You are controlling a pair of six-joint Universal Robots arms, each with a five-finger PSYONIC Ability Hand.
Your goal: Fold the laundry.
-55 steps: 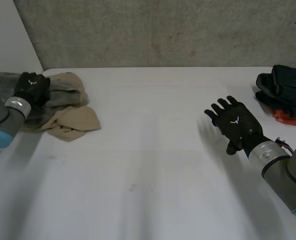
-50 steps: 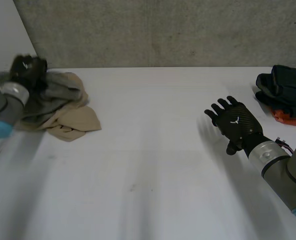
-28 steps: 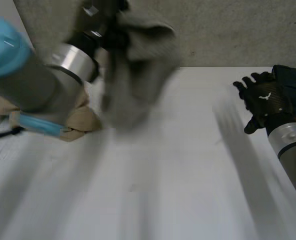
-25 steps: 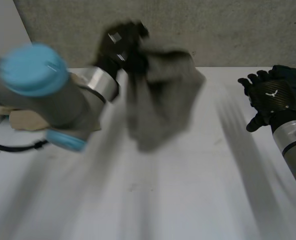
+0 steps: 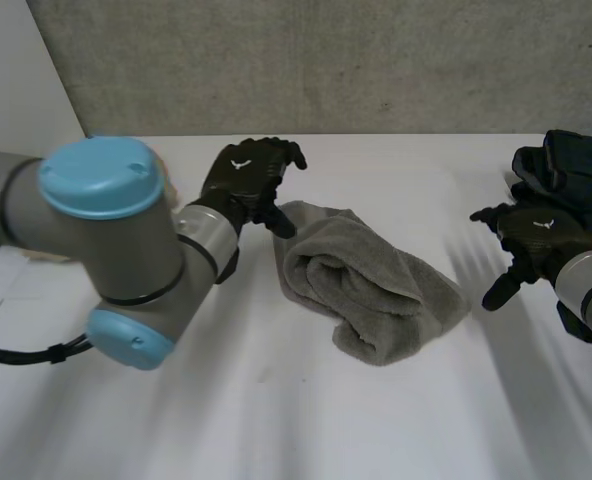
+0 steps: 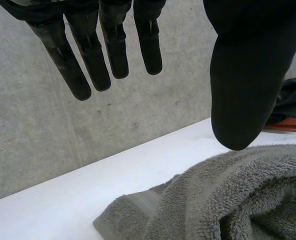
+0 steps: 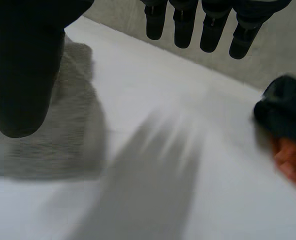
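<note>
You're looking at two black hands, the left hand (image 5: 246,182) and the right hand (image 5: 538,236), each with a small white mark on its back. The left arm (image 5: 46,215) is a thick grey tube with round light-blue caps (image 5: 101,178).

I read towel (image 5: 376,290): nubby matt terry cloth | table (image 5: 276,430): smooth matt white | wall (image 5: 326,60): rough speckled concrete

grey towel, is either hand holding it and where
Nothing is held. The grey towel lies bunched on the table; the left hand is open beside it, the right hand open and apart.
</note>
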